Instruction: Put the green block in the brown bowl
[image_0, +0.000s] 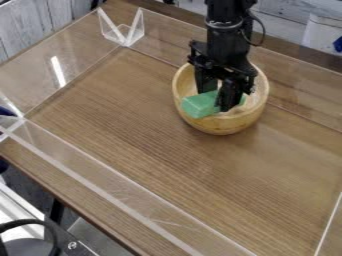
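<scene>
The brown bowl (249, 110) stands on the wooden table, right of centre and towards the back. My gripper (221, 92) reaches straight down into it, its black fingers (238, 88) inside the rim. The green block (202, 105) sits tilted between the fingers, its lower end sticking out to the left and low inside the bowl. The fingers are shut on the green block. The block's upper part is hidden behind the fingers.
A low clear plastic wall (54, 70) runs round the wooden table top (120, 130). A clear plastic corner piece (123, 30) stands at the back left. A black cable or wheel shows at the bottom left, below the table edge.
</scene>
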